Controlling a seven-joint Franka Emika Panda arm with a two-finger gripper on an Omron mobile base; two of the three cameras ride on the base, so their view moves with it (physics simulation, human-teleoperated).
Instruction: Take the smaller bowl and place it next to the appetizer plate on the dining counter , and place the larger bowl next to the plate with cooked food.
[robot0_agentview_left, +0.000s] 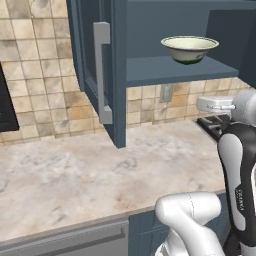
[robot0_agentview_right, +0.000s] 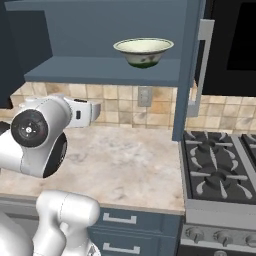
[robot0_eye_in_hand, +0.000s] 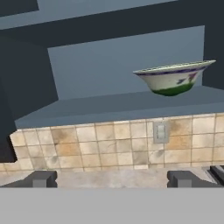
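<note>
End effector (robot0_eye_in_hand: 112, 179) spread wide and empty, both dark fingertips (robot0_eye_in_hand: 40, 179) low in the hand view, levelled at the tiled backsplash (robot0_eye_in_hand: 109, 142) just above the counter (robot0_agentview_right: 125, 160). Hangs well below the larger bowl (robot0_eye_in_hand: 174, 78) and off to one side of it, nothing touching. White hand visible in the left base view beside the stove (robot0_agentview_right: 220, 175), above the marbled top. Larger bowl (robot0_agentview_left: 189, 48) upright on the floor of an open blue wall cabinet (robot0_agentview_right: 100, 67), near its front edge, cream outside with a green foot and pale greenish inside (robot0_agentview_right: 143, 51). Cabinet door (robot0_agentview_left: 100, 70) swung open, long grey handle (robot0_agentview_left: 103, 72) facing out. Wall outlet (robot0_eye_in_hand: 160, 132) set in the tiles under the shelf, roughly beneath the bowl. Blue drawers (robot0_agentview_right: 130, 230) under the counter front.
</note>
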